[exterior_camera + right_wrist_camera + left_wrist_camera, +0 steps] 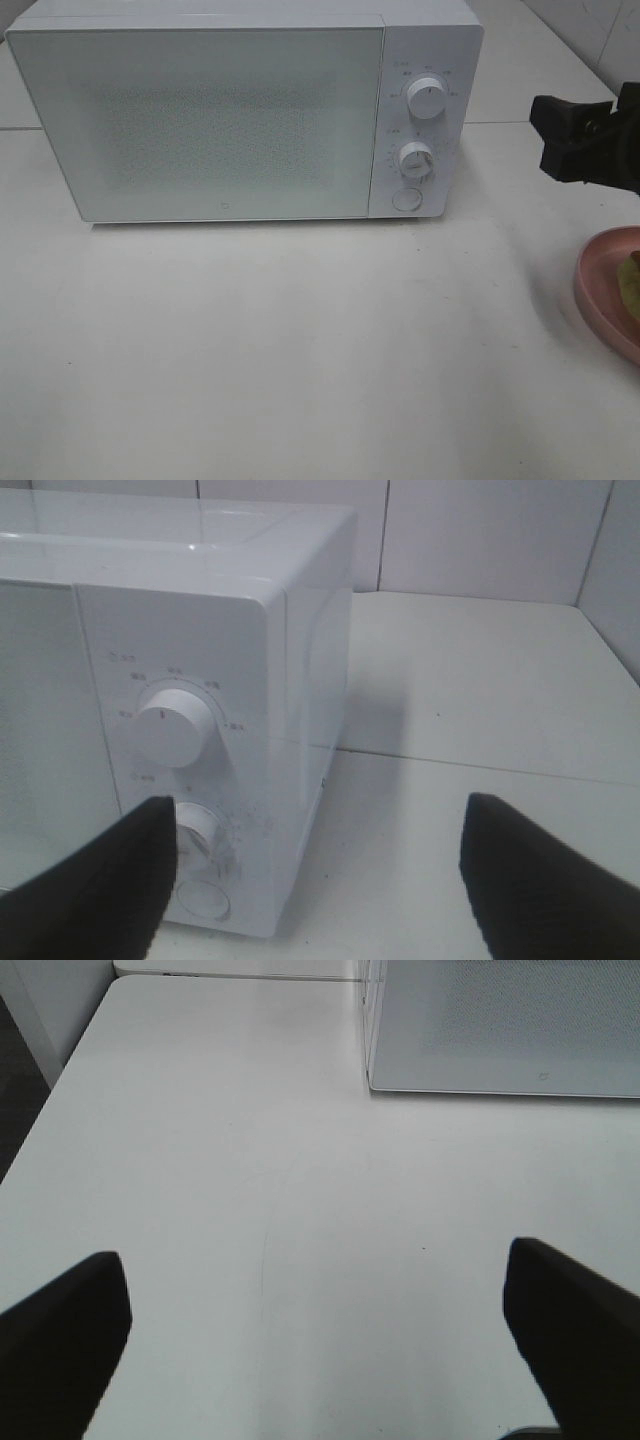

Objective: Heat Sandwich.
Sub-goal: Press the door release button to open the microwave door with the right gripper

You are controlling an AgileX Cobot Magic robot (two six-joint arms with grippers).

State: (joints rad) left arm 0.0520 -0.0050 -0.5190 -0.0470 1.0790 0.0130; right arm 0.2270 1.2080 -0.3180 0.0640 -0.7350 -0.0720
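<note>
Left claw [312, 1255]: black, jaws spread wide, nothing held; hung over white table [250, 1160], near front corner of microwave.

Right claw [318, 815]: black, jaws wide apart, nothing held; poised off right side of microwave [250, 20], facing the control panel, above and behind plate.

Plate [592, 300]: pink, round; on table at far right edge of high view, mostly cut off.

Sandwich [632, 285]: on plate; only a yellowish sliver in view. Well apart from microwave, on right claw's side.

Handling, as judged: light; soft bread, easily dented or crushed; layers prone to sliding or parting under a pinch. Better taken by plate rim, which looks stiff but smooth and possibly slippery. Level carry advised, with a shallow grip clear of the bread.

Door [200, 120]: shut, frosted; to be opened before loading.

Button [406, 199]: round, below two knobs [427, 100]; probably the door release, though markings too small to read.
</note>
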